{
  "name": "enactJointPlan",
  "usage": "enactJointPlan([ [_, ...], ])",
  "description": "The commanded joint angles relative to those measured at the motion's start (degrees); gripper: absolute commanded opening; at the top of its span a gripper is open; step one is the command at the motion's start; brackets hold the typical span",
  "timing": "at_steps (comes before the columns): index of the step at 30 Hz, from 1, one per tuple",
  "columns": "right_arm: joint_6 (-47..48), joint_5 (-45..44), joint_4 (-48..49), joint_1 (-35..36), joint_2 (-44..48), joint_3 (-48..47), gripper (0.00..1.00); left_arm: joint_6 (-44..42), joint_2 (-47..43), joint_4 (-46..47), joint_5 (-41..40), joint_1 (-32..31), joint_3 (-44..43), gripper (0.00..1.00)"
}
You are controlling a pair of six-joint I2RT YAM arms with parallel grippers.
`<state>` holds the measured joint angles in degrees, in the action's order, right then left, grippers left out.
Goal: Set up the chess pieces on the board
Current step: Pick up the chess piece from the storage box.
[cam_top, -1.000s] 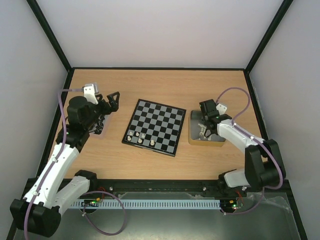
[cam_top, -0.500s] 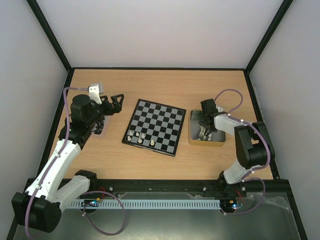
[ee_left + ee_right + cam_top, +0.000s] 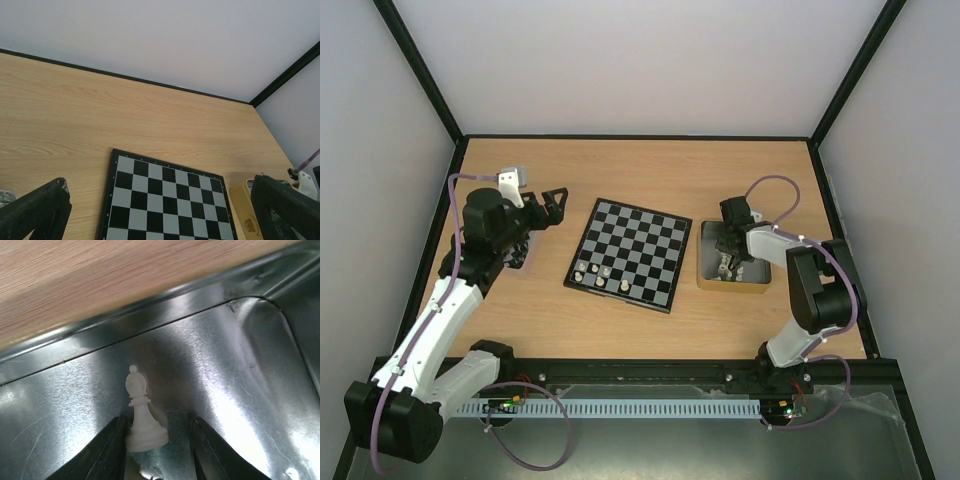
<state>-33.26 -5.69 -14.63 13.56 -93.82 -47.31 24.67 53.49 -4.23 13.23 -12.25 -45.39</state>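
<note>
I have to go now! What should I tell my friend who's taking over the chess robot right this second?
Left gripper: open, empty, up in the air left of the board.
Right gripper: down in the metal tin, jaws either side of a white bishop, with a gap on one side, so not clamped.
Done: a few white pieces stand along the board's near-left edge.
Left: grab the bishop, place it, then set up all the rest.
</note>
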Motion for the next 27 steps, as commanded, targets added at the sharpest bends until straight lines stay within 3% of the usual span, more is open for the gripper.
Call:
enactJointPlan([
  [1, 1.09, -0.85, 0.65, -0.08, -1.83, -1.28, 0.34, 0.62, -0.03, 0.46, -0.35, -0.04, -1.28, 0.99],
  [7, 0.85, 1.02, 0.03, -0.1, -0.35, -1.23, 0.16, 1.35, -0.48, -0.04, -0.8, -0.05, -1.3, 0.99],
  [15, 0.42, 5.72, 1.46, -0.09, 13.05, -0.39, 0.14, 4.08, -0.06, 0.08, 4.07, -1.25, -2.09, 0.99],
  [19, 0.96, 17.87, 5.56, -0.03, 23.05, 1.09, 0.15, 6.87, 1.26, 0.75, 7.44, -4.83, -4.12, 0.99],
  [27, 2.89, 47.56, 23.35, 4.67, 35.96, 5.41, 0.17, 16.35, 8.59, 3.77, 15.73, -15.49, -11.63, 0.98],
])
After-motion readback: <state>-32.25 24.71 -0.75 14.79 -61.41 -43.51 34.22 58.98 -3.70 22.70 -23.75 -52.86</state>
